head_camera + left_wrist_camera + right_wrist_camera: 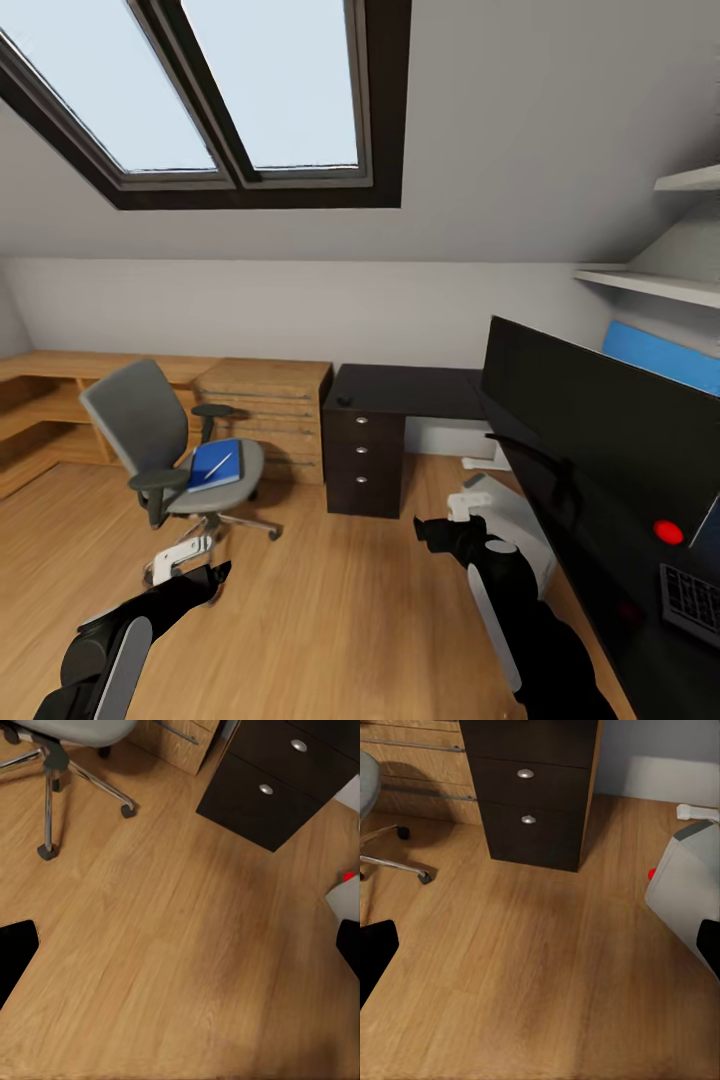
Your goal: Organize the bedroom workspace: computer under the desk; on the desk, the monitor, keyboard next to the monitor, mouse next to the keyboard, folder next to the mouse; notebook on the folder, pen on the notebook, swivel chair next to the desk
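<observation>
The grey swivel chair (pixel 150 425) stands on the wood floor left of the desk (pixel 410 388), with the blue folder (pixel 215 465) on its seat and the thin pen (pixel 219 467) lying on the folder. A small dark bump, probably the mouse (pixel 345 401), sits on the desk corner above the drawer unit (pixel 363 455). The wide black monitor (pixel 600 420) and keyboard (pixel 692 600) are on the desk at right. The pale computer (pixel 690 892) stands on the floor beside it. My left gripper (pixel 185 562) and right gripper (pixel 448 520) hang open and empty over the floor. The notebook is out of view.
A light wooden drawer chest (pixel 265 415) stands behind the chair, and a low wooden shelf unit (pixel 40 400) runs along the left wall. White wall shelves (pixel 650 283) and a blue panel (pixel 660 355) are at right. Chair casters (pixel 46 853) are near the left arm.
</observation>
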{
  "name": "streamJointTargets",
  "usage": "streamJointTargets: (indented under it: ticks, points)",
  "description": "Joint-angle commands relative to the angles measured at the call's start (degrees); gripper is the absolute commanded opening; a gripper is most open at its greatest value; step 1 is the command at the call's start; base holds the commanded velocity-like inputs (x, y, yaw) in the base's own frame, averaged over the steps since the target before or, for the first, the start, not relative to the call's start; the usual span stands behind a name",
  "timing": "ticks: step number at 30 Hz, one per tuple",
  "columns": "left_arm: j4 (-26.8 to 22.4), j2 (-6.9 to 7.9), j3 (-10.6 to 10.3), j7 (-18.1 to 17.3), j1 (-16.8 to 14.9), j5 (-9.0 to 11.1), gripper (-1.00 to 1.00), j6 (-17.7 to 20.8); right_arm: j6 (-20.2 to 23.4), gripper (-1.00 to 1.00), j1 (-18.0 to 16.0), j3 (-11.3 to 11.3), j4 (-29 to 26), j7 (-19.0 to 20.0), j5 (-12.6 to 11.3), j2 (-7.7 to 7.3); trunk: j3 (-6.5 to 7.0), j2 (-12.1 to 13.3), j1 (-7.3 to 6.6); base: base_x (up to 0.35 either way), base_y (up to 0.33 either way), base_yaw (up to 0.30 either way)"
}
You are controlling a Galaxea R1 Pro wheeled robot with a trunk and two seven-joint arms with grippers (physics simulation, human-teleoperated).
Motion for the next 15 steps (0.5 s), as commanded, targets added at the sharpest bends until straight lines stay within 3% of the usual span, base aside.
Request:
streamJointTargets:
  ticks: [1,10,15]
  points:
    - [-0.07,0.00,0.00,0.50,-0.04,0.61,1.00,0.26,0.30,1.00,-0.05,0.04,0.03,-0.11,0.08,0.00,-0.08,-0.06,-0.03,-0.334,0.000,0.000]
    - [-0.07,0.03,0.00,0.52,-0.04,0.61,1.00,0.20,0.27,1.00,-0.05,0.24,0.42,-0.04,0.08,0.00,-0.08,-0.06,-0.03,-0.333,0.000,-0.008]
    - [-0.07,0.09,0.06,0.53,-0.04,0.61,1.00,0.08,0.23,1.00,-0.05,0.26,0.81,-0.06,0.02,0.00,-0.08,-0.06,-0.03,-0.177,0.000,-0.158]
